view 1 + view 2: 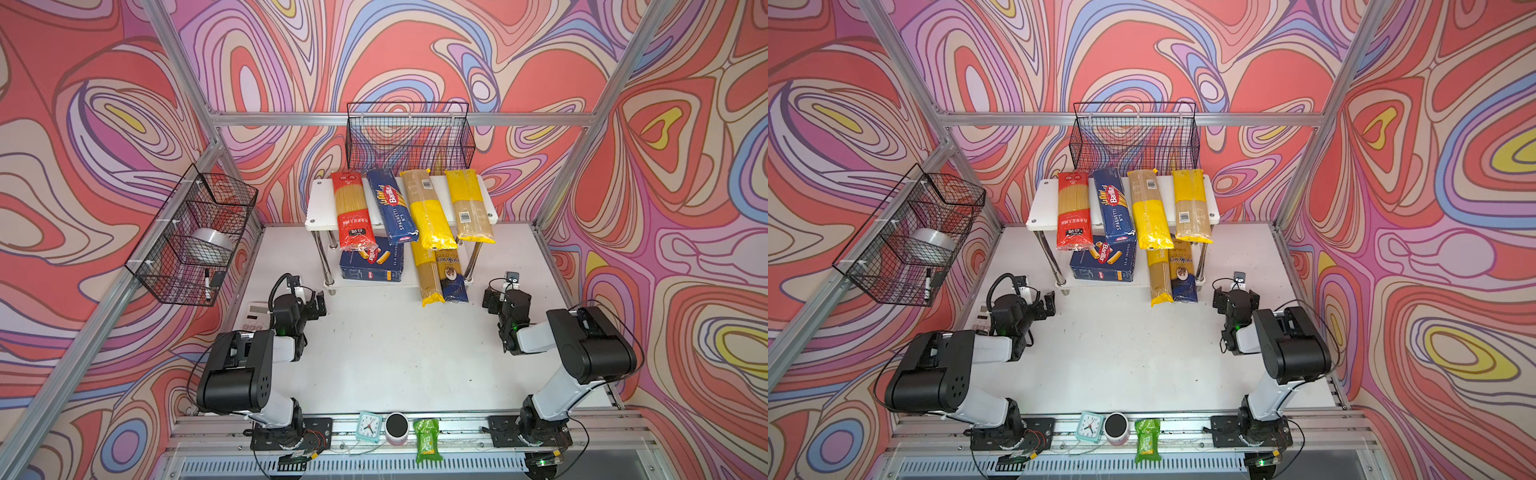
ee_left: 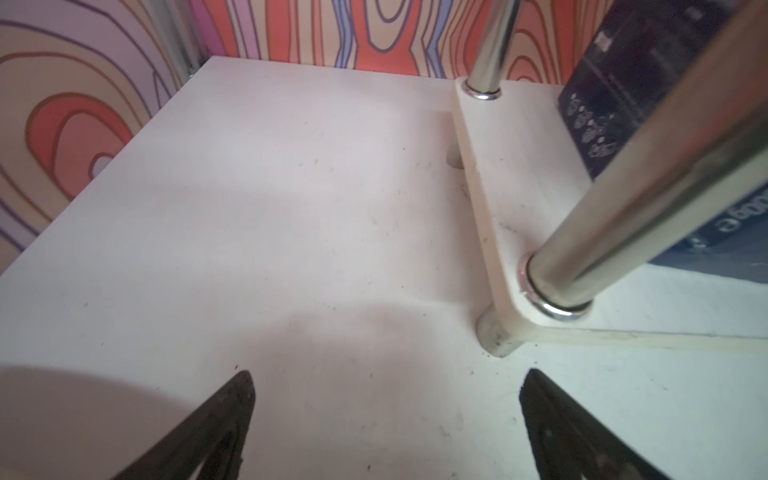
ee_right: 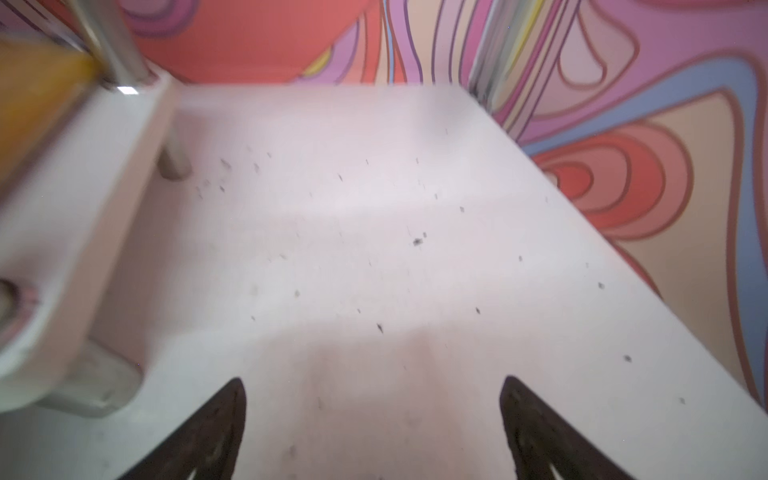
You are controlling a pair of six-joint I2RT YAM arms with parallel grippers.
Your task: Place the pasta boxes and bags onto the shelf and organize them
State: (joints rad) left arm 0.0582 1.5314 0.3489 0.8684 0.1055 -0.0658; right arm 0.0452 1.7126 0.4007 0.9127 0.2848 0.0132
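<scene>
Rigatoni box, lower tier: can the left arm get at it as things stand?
Probably yes. The left gripper is open, empty, near a front corner of the shelf, and the front face of the box is uncovered. Tight, though: a chrome leg stands between them and the red bag overhangs above.

Four long pasta packs (image 1: pixel 428 216) lie atop the shelf (image 1: pixel 320 208).
</scene>
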